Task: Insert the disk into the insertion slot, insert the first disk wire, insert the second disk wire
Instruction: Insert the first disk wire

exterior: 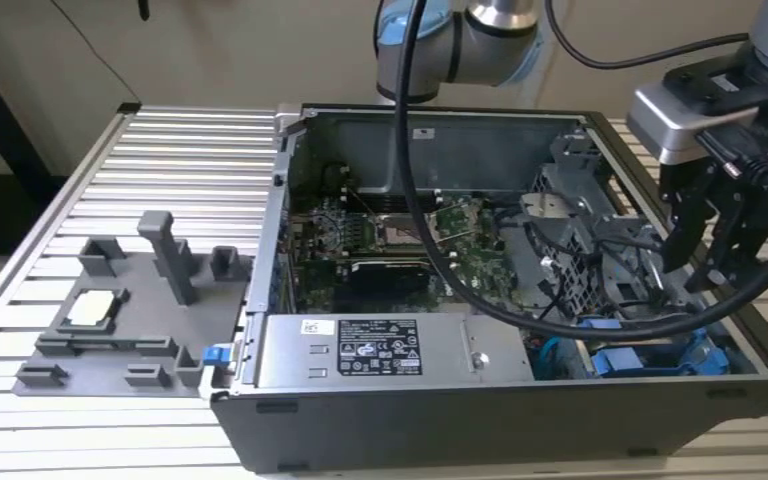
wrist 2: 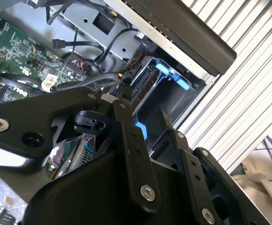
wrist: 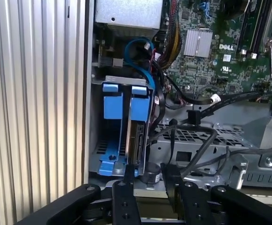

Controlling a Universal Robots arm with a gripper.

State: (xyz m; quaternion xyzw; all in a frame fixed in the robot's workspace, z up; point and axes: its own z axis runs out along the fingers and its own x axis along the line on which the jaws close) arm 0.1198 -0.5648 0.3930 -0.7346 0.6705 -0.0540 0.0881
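Ribbed metal table [exterior: 184,160], open computer case [exterior: 491,430] | disk [wrist: 137,136] seated in insertion slot [wrist: 126,79] at case corner | gripper [wrist: 149,168] just beside it, fingers apart, empty | first step looks done; both wires apparently unplugged

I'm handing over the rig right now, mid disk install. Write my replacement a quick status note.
End effector: open, holding nothing, hovering close to the disk's exposed edge.
Disk: sits in its blue carrier inside the insertion slot, at the corner of the computer case.
Done: disk insertion, by the look of it.
Left: both disk wires. The disk's connector edge looks bare, and a blue wire loops nearby.
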